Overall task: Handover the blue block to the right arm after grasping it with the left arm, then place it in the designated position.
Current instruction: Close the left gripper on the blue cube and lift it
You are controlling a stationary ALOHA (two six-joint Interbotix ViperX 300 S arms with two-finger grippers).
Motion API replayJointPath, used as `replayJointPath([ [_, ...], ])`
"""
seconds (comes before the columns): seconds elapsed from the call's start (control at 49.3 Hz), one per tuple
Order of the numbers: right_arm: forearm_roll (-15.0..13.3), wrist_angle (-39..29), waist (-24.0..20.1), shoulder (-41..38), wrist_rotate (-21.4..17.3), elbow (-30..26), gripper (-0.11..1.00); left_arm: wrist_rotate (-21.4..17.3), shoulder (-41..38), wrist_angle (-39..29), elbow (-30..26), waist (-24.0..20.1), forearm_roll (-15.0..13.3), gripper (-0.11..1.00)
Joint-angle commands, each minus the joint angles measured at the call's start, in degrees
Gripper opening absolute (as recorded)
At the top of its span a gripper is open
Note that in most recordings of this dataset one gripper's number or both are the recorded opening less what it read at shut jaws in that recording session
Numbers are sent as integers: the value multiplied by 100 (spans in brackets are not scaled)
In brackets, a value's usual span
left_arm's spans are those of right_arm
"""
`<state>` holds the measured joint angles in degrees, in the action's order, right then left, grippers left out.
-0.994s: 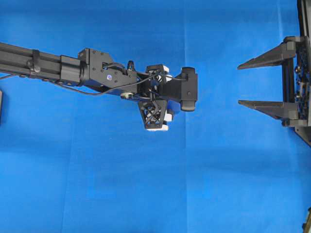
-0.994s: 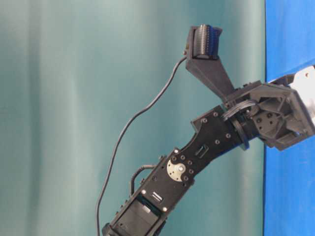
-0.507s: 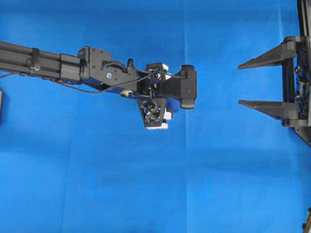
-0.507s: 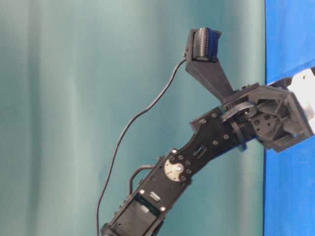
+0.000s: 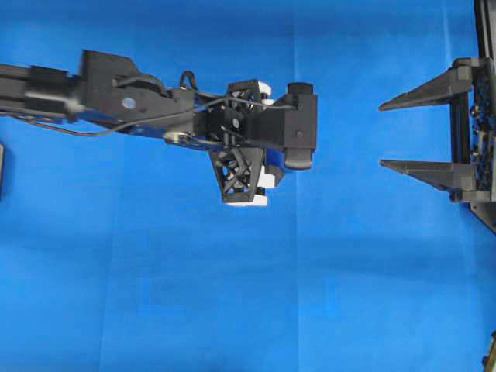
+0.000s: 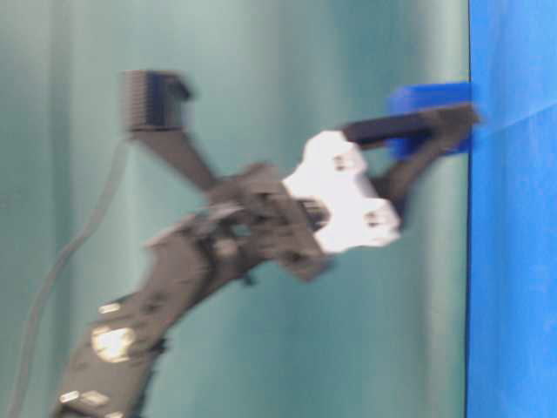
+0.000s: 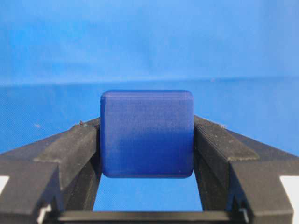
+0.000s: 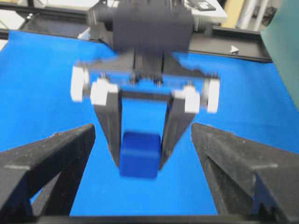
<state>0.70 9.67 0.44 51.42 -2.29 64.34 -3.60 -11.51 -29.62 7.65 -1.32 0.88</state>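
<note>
The blue block (image 7: 147,133) is a small dark-blue cube, pinched between the two black fingers of my left gripper (image 7: 147,140), which is shut on its sides. From the right wrist view the same block (image 8: 139,154) hangs at the tips of the left gripper (image 8: 139,157), straight ahead and between the wide-apart fingers of my right gripper (image 8: 142,133). Overhead, the left arm's wrist (image 5: 256,147) covers the block. The right gripper (image 5: 382,135) stands open at the right edge, pointing left, a clear gap away. The table-level view shows the block (image 6: 431,97) raised, blurred.
Blue cloth (image 5: 155,294) covers the whole table. A teal backdrop (image 6: 130,305) fills the table-level view. A dark object (image 5: 1,167) sits at the left edge and another (image 5: 491,353) at the bottom right corner. A black frame rail (image 8: 243,35) runs behind the left arm.
The left arm has risen and shifted a little left with the block in its fingers, and looks larger overhead. The right gripper has not moved.
</note>
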Motion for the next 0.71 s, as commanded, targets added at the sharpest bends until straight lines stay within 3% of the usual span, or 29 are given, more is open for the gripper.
replayJointPath([
  [0.0, 18, 53, 0, -26, -18, -123, 96, 9, 404, -105, -229, 44, 9, 48],
  [0.365, 18, 44, 0, -26, -105, -123, 96, 105, 650, -729, -738, 132, 9, 48],
  [0.689, 18, 44, 0, -26, -105, -123, 96, 105, 765, -765, -703, 70, 18, 48],
])
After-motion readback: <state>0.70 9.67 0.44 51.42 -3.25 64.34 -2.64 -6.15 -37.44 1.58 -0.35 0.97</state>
